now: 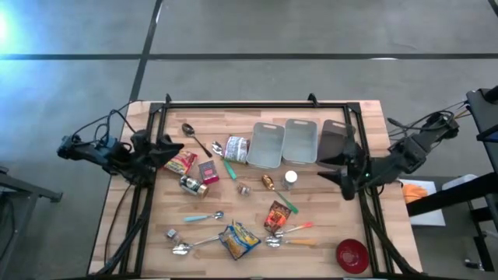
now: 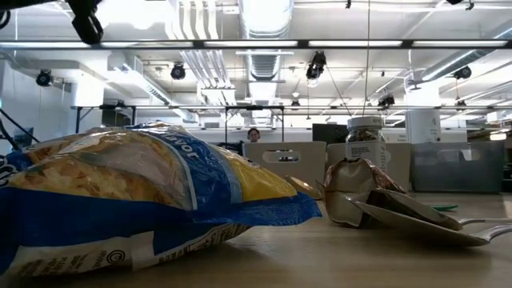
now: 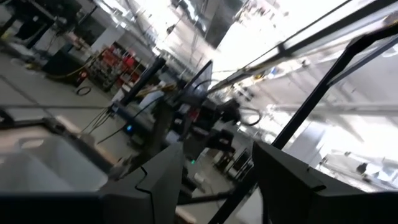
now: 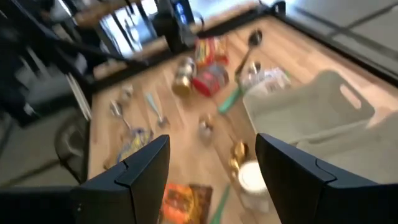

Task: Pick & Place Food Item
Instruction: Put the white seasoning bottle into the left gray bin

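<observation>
Several food items lie on the wooden table. A blue and yellow chip bag [image 1: 239, 239] [image 2: 144, 192] lies flat near the front edge, with an orange snack packet [image 1: 276, 215] [image 4: 183, 202] beside it. Farther back are a white-lidded jar [image 1: 290, 180], a can [image 1: 192, 185], a red box [image 1: 208, 172], a red packet [image 1: 181, 162] and a white packet [image 1: 236, 148]. My left gripper [image 1: 173, 154] [image 3: 217, 180] hovers open at the table's left side, above the red packet. At the right side my right gripper [image 1: 320, 169] [image 4: 211, 180] hovers open, tilted down toward the table's middle. Neither holds anything.
Three grey trays [image 1: 266, 144] [image 1: 300, 141] [image 1: 334, 138] stand in a row at the far side. A red bowl [image 1: 352, 255] sits at the front right corner. Several spoons [image 1: 194, 136] [image 1: 204, 217] and small utensils lie scattered. A dark frame [image 1: 257, 103] borders the table.
</observation>
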### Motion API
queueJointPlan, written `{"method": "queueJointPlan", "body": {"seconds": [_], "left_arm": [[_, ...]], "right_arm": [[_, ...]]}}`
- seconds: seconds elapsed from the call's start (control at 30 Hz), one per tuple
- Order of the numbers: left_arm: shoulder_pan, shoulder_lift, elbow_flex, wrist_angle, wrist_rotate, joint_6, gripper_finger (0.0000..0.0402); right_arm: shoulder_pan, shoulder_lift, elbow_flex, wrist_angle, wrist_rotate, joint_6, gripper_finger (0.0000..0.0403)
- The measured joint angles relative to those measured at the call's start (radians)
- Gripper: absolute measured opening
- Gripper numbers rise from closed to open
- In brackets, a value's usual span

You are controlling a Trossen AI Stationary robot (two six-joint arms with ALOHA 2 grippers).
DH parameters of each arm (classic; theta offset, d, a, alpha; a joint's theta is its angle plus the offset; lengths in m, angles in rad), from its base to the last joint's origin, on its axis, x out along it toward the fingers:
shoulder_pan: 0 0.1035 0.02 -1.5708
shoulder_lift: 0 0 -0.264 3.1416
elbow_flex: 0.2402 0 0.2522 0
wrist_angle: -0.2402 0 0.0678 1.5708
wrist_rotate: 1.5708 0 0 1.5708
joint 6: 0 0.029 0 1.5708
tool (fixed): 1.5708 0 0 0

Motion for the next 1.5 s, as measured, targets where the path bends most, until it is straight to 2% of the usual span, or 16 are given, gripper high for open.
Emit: {"method": "queueJointPlan", "body": {"seconds": [0.23, 0.37, 0.6, 0.8, 0.97, 1.27, 1.5], "left_arm": [[0.0, 0.009, 0.0, -0.056, 0.0, -0.025, 0.0197], [0.0, 0.009, 0.0, -0.058, 0.004, -0.036, 0.0197], [0.0, 0.009, 0.0, -0.075, 0.005, -0.098, 0.0197], [0.0, 0.009, 0.0, -0.104, 0.004, -0.122, 0.0197], [0.0, 0.009, 0.0, -0.113, 0.003, -0.123, 0.0197], [0.0, 0.009, 0.0, -0.117, -0.004, -0.123, 0.0197], [0.0, 0.009, 0.0, -0.119, -0.004, -0.123, 0.0197]], "right_arm": [[-0.048, 0.142, 0.04, -0.042, -0.099, 0.005, 0.0235], [-0.094, 0.207, 0.026, -0.043, -0.136, 0.063, 0.0235], [-0.238, 0.325, 0.036, -0.046, -0.355, 0.184, 0.0235], [-0.34, 0.427, 0.105, -0.148, -0.435, 0.224, 0.0235], [-0.387, 0.524, 0.184, -0.288, -0.441, 0.259, 0.0235], [-0.399, 0.683, 0.264, -0.3, -0.441, 0.27, 0.0235], [-0.399, 0.743, 0.266, -0.301, -0.442, 0.284, 0.0235]]}}
